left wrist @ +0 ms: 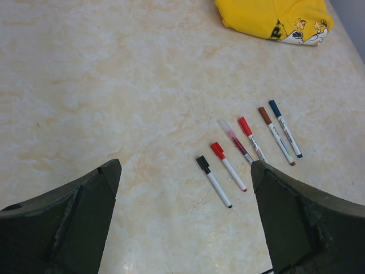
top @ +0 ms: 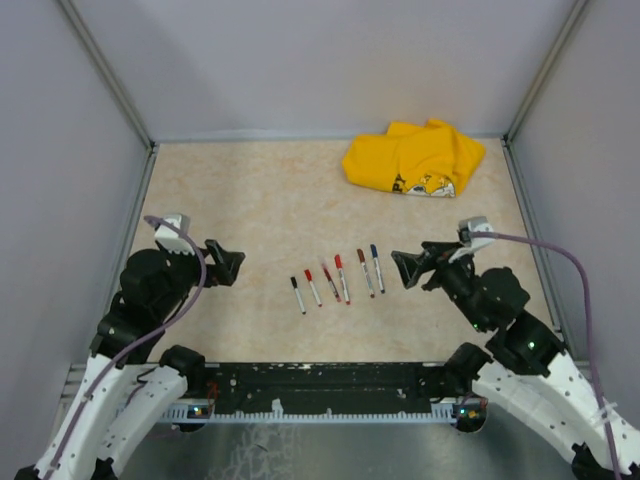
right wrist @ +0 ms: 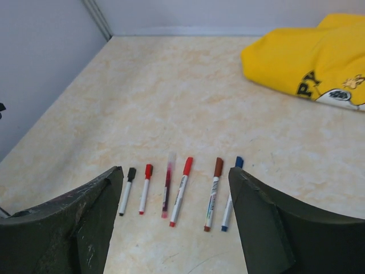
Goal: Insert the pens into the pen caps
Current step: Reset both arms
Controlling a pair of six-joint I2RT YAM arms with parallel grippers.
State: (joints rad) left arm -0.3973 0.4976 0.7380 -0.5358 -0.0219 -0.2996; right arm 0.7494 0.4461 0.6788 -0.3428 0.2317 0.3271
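Several pens lie side by side in a row on the beige table (top: 250, 200), between the two arms. From the left they are a black-capped pen (top: 298, 295), a red-capped pen (top: 313, 287), a clear-bodied dark red pen (top: 331, 283), a longer red pen (top: 343, 278), a brown pen (top: 366, 272) and a blue pen (top: 377, 268). The pen caps, such as the black cap (left wrist: 202, 164) and the red cap (left wrist: 217, 150), sit on the pens' far ends. My left gripper (top: 238, 263) hangs open left of the row, holding nothing. My right gripper (top: 402, 270) is open just right of it, also holding nothing.
A crumpled yellow cloth (top: 415, 158) lies at the back right by the wall. Grey walls close the table on three sides. The black base rail (top: 320, 385) runs along the near edge.
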